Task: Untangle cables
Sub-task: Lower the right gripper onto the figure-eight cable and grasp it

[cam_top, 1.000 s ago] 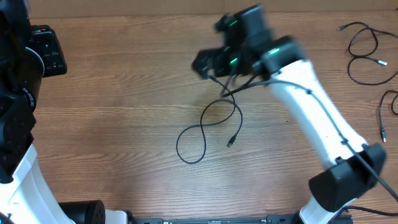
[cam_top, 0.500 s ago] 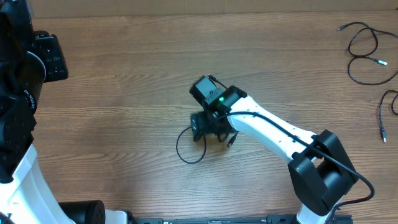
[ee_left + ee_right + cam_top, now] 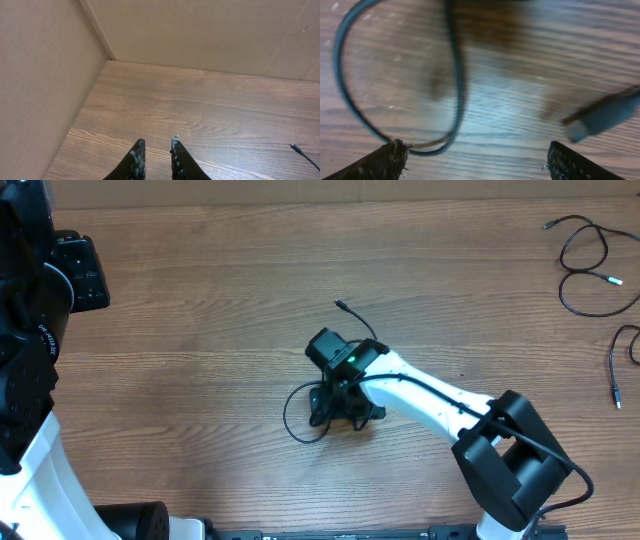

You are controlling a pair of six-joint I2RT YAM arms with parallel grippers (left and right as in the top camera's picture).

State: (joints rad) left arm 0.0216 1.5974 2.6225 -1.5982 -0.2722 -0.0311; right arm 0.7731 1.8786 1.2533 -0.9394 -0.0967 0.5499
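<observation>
One thin black cable (image 3: 296, 420) lies in a loop on the wooden table's middle; its far end (image 3: 341, 306) points toward the back. My right gripper (image 3: 340, 406) is low over this loop, wide open. In the right wrist view the loop (image 3: 395, 125) curves between the fingers, close to the left fingertip (image 3: 390, 159), and a blurred plug (image 3: 600, 119) lies near the right one. The right gripper (image 3: 480, 157) holds nothing. My left gripper (image 3: 156, 147) is slightly open and empty, over bare table at the far left. A cable tip (image 3: 296, 148) shows at that view's right edge.
More thin black cables lie at the back right (image 3: 585, 270) and at the right edge (image 3: 622, 360). The black device (image 3: 80, 265) at the back left is part of the left arm (image 3: 30, 330). Cardboard walls (image 3: 45, 75) close off the left wrist view.
My right gripper has swung from the back of the table down onto the cable loop. The cable's far end now lies free behind it. The left arm has not moved.
</observation>
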